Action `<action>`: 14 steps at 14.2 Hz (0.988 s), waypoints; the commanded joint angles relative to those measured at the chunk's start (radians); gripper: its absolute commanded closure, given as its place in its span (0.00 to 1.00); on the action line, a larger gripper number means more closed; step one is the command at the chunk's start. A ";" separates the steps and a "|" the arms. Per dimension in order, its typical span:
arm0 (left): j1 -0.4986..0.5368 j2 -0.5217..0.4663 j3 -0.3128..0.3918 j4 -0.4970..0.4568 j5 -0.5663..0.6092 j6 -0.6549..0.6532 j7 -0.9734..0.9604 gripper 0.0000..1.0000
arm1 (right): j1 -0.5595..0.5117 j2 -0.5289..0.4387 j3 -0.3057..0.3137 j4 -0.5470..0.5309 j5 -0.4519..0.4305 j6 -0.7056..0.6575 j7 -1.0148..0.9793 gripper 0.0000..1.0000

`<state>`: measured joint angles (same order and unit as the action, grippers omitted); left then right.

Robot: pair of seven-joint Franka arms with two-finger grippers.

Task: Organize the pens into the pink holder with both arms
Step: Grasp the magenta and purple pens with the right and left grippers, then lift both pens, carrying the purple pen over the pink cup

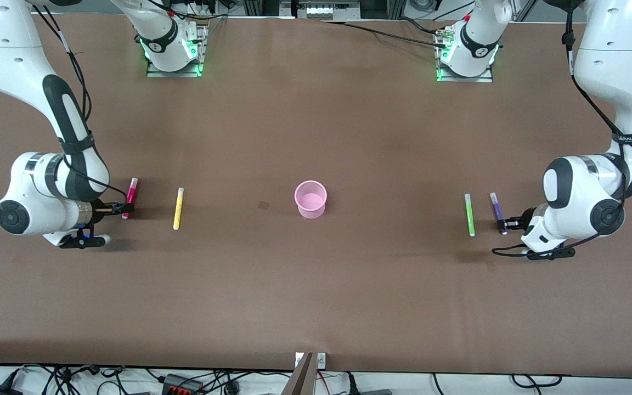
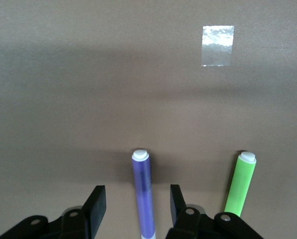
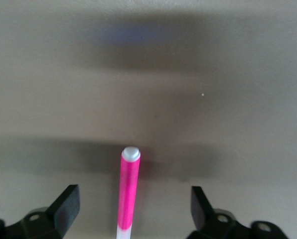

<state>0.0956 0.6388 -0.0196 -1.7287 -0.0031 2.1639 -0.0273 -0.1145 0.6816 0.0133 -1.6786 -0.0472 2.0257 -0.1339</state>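
The pink holder [image 1: 311, 199] stands upright in the middle of the table. The magenta pen [image 1: 130, 197] and the yellow pen [image 1: 178, 208] lie toward the right arm's end. The light green pen [image 1: 469, 214] and the purple-blue pen [image 1: 497, 211] lie toward the left arm's end. My right gripper [image 1: 125, 208] is low at the magenta pen [image 3: 128, 195], open, with a finger on each side of it. My left gripper [image 1: 508, 223] is low at the purple-blue pen [image 2: 144, 194], open, straddling it. The green pen [image 2: 240, 184] lies beside it.
A small dark mark [image 1: 263, 205] is on the brown table [image 1: 316, 285] beside the holder. A shiny tape patch [image 2: 218, 46] shows on the table in the left wrist view. Both arm bases [image 1: 173, 49] stand along the edge farthest from the front camera.
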 commanded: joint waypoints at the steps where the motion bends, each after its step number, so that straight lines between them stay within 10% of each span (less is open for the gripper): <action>1: 0.001 0.019 -0.002 -0.005 0.020 0.037 0.014 0.44 | -0.013 0.015 0.013 0.013 -0.010 0.005 -0.018 0.12; 8: 0.001 0.045 -0.002 -0.005 0.020 0.085 0.012 0.63 | -0.011 0.018 0.011 0.011 -0.010 0.004 -0.016 0.54; 10: 0.001 0.047 -0.002 -0.005 0.020 0.080 0.012 0.88 | -0.011 0.018 0.011 0.011 -0.010 0.007 -0.016 0.56; 14: 0.001 0.007 -0.013 0.008 0.018 0.047 0.009 0.95 | -0.010 0.024 0.013 0.011 -0.008 0.007 -0.015 0.55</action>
<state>0.0949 0.6856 -0.0223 -1.7261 -0.0028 2.2376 -0.0270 -0.1147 0.6994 0.0139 -1.6762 -0.0472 2.0338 -0.1354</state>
